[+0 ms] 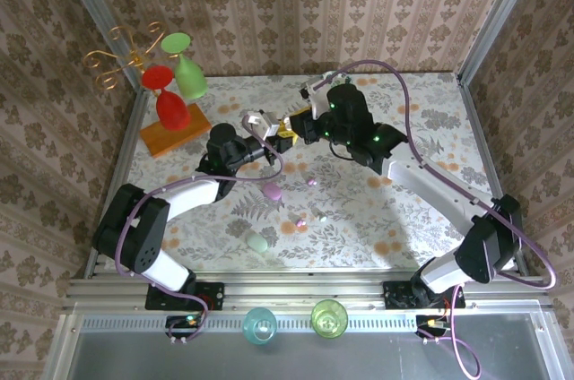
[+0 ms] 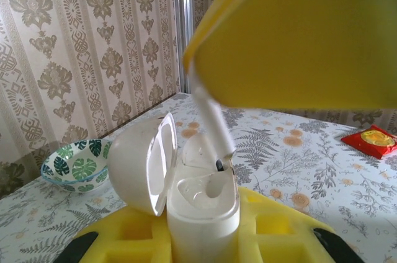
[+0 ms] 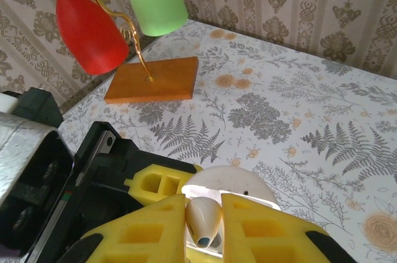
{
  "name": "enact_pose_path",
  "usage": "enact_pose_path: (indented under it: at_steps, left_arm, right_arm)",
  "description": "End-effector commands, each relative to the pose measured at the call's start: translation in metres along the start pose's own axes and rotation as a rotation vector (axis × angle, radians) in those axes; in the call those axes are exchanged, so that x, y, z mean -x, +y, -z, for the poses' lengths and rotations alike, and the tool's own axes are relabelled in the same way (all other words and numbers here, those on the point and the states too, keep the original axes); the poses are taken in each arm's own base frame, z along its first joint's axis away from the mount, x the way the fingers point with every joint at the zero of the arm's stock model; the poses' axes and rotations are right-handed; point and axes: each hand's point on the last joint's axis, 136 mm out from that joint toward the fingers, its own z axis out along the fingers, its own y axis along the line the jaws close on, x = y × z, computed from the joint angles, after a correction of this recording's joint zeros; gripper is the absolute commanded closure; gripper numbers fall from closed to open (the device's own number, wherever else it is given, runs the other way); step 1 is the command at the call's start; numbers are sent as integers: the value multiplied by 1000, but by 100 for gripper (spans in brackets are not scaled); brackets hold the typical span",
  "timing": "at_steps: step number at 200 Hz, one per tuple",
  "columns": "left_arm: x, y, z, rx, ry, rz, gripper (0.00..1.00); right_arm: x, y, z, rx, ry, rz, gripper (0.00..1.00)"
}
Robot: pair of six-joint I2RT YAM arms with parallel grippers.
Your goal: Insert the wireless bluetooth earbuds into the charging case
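My left gripper [image 2: 203,238] is shut on a white charging case [image 2: 201,213] held upright, its lid [image 2: 139,173] swung open to the left. A white earbud [image 3: 203,221] is pinched between the yellow pads of my right gripper [image 3: 205,226], directly above the case. The bud's stem [image 2: 211,120] slants down and its tip reaches the rim of a socket. From above, the left gripper [image 1: 260,129] and right gripper [image 1: 291,126] meet over the middle of the table. More tiny earbuds [image 1: 311,181] [image 1: 300,221] lie loose on the cloth.
A lilac case [image 1: 272,191] and a green case [image 1: 258,242] lie nearer the front. A wooden stand [image 1: 175,138] with red and green glasses is at the back left. A leaf-pattern bowl [image 2: 74,164] and a red packet [image 2: 372,141] rest on the table.
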Motion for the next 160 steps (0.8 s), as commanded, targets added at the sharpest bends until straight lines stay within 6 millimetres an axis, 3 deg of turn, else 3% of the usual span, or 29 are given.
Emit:
enact_pose_path:
  at_steps: [1, 74, 160]
  left_arm:
    - [8, -5, -1, -26, -37, 6, 100]
    - [10, -1, -1, -2, -37, 14, 100]
    - [17, 3, -4, 6, -46, 33, 100]
  right_arm:
    - [17, 5, -1, 25, -43, 15, 80]
    - [7, -6, -4, -27, -9, 49, 80]
    - [-12, -1, -9, -6, 60, 95, 76]
